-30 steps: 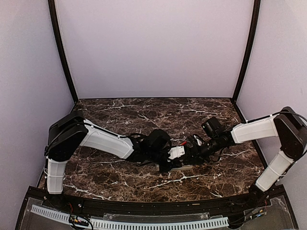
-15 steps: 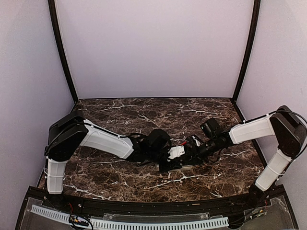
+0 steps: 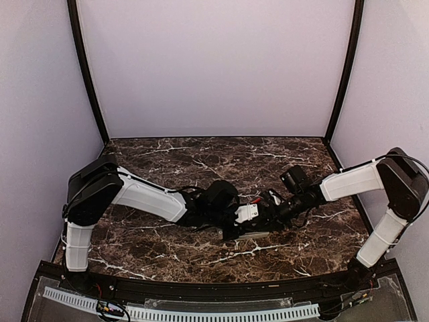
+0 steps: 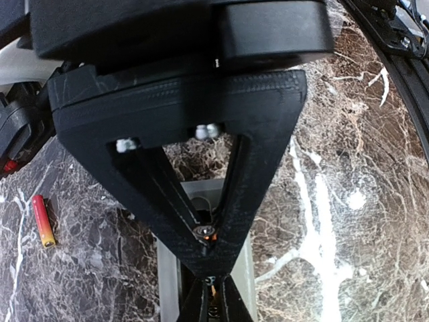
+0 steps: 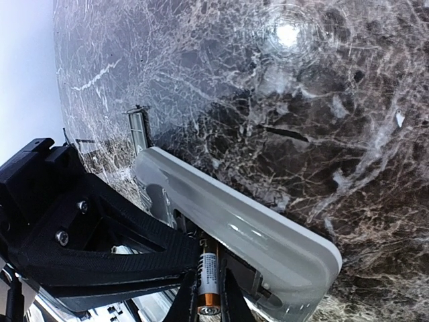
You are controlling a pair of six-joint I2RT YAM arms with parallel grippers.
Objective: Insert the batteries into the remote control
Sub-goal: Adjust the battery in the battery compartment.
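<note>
The remote control is down on the marble surface, near the middle and towards the front edge, back side showing, battery recess open to view. Right at that recess sits a battery, orange-tipped end towards the right wrist camera, and it's pinched between the two fingers of the right hand, which is closed narrow around it. The cell is right against the remote's body, though whether it's seated in the recess can't be told.

Coming in from the other side, the left hand is over the remote too, its fingers drawn into a tight V with the tips together; whether they nip anything can't be made out. The two hands meet almost tip to tip above the grey back.

Off to one side, a second battery, red with a yellowish end, lies flat on the surface, apart from the remote and touched by neither hand.
</note>
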